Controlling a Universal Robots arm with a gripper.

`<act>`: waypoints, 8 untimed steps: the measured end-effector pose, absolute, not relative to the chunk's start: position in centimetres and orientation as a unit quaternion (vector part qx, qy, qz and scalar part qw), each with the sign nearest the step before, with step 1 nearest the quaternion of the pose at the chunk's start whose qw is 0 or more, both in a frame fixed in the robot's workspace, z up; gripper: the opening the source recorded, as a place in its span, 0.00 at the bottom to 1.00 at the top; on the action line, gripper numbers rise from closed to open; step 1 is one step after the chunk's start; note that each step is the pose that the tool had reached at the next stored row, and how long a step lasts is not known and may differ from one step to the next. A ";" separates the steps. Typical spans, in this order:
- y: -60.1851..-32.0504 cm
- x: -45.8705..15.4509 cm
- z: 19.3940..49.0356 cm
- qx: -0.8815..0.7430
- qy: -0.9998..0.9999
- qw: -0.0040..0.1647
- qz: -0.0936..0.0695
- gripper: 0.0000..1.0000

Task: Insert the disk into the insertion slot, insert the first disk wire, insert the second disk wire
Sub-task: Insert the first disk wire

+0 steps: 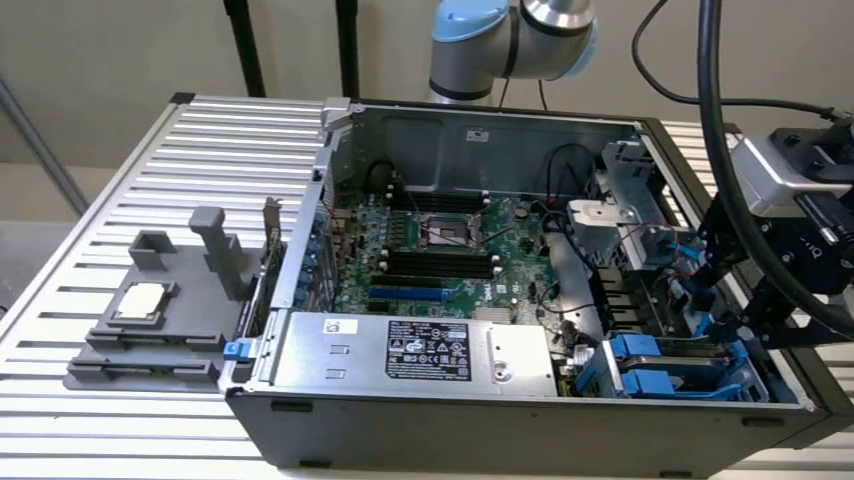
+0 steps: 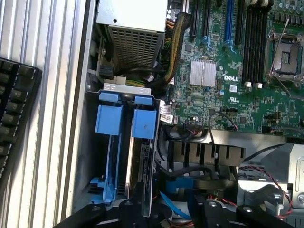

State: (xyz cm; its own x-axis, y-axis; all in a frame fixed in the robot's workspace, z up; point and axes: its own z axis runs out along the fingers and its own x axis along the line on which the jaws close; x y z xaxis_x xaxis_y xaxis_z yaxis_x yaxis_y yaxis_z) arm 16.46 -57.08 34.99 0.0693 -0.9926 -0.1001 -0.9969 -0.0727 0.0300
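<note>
Gripper [image 2: 142, 213] hangs right over the slot [image 2: 124, 88]; you cannot tell how far open it is, or whether it grips. Disk [image 2: 141, 166] stands edge-on in the bay directly beneath, probably aligned to slide along the cage rails.

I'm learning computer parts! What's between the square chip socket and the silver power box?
Seen in the exterior view: rows of black memory slots and one blue slot lie between the processor socket and the power-supply box.

Blue-tabbed insertion slot [image 2: 108, 118] w/ disk [image 2: 142, 166] inside, PSU [image 2: 135, 40] beside, mobo [image 2: 237, 76], keyboard [image 2: 14, 114] on slatted table [image 2: 52, 42]
</note>
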 end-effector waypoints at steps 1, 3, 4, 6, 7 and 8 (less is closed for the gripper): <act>-57.1 16.4 35.0 -0.731 0.680 0.023 0.047 0.50; -57.1 16.3 35.0 -0.731 0.680 0.023 0.047 0.56; -57.2 16.2 35.0 -0.732 0.680 0.023 0.047 0.56; -57.3 15.8 35.0 -0.732 0.679 0.023 0.047 0.56; -57.5 15.6 35.0 -0.733 0.679 0.023 0.047 0.56; -57.6 15.3 35.0 -0.733 0.678 0.023 0.047 0.56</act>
